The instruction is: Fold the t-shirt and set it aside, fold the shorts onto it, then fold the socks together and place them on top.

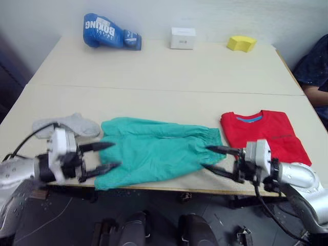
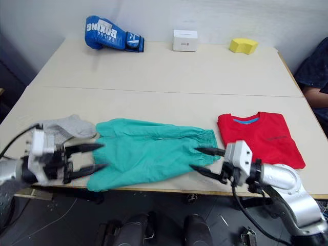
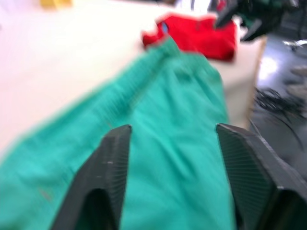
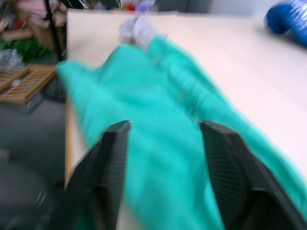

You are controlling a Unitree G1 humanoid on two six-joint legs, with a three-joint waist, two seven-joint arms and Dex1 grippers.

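The teal-green shorts (image 1: 154, 148) lie spread along the table's front edge, waistband toward the right. Right of them rests the red t-shirt (image 1: 264, 134), folded into a rectangle with its blue collar band showing. The grey socks (image 1: 69, 125) lie at the front left, beside the shorts' leg ends. At those leg ends my left gripper (image 1: 106, 156) stands open, fingers pointing toward the cloth. My right gripper (image 1: 211, 158) is open at the waistband end, fingers toward the shorts. The wrist views show teal cloth between each pair of fingers (image 3: 112, 163), with nothing gripped.
At the table's back edge (image 1: 154, 46) sit a blue boxing glove (image 1: 110, 32), a small white box (image 1: 183, 38) and a yellow block (image 1: 242, 43). A person's arm (image 1: 315, 77) shows at the right edge. A seam crosses the table midway.
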